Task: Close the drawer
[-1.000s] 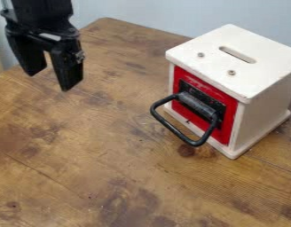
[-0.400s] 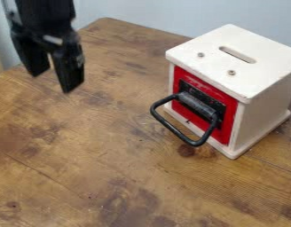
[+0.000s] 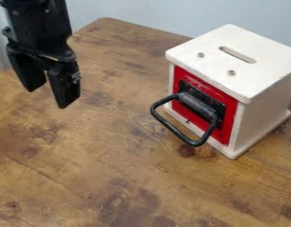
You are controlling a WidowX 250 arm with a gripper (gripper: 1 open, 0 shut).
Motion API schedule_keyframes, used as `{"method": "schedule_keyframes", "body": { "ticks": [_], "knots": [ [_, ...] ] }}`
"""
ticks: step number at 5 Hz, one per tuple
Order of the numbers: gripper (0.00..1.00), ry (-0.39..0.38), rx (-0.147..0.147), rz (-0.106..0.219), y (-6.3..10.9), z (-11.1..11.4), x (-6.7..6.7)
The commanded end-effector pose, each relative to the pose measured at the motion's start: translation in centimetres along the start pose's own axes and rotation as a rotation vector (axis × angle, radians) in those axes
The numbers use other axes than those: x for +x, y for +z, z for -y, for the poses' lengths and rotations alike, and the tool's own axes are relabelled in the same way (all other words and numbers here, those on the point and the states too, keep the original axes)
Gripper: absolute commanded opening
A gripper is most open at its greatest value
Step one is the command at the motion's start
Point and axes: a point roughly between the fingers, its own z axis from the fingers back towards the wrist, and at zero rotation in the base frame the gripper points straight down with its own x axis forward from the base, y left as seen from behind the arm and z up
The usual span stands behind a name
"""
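Observation:
The drawer [image 3: 205, 104] is red-fronted with a black label and a black wire-loop handle [image 3: 181, 127], set in a small cream-white cube box [image 3: 248, 75] at the right of the wooden table. It stands shut, flush with the box front. My black gripper [image 3: 49, 82] hangs at the upper left, pointing down, well to the left of the drawer and apart from it. Its two fingers [image 3: 67, 87] stand open with nothing between them.
The box's white top has a slot [image 3: 238, 56] and two small holes. The wooden table [image 3: 100, 168] stretches across the view, its far edge running behind the gripper and the box.
The gripper has sunk a little toward the table, staying open. The drawer and box have not moved.

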Motion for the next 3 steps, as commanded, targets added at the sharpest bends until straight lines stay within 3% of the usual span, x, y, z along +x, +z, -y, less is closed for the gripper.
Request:
{"method": "schedule_keyframes", "body": {
  "ticks": [1,3],
  "knots": [
    [1.0,-0.047,0.009,0.051,2.0,0.7,-0.1],
    [1.0,0.052,0.021,0.05,0.5,0.5,0.1]
  ]
}}
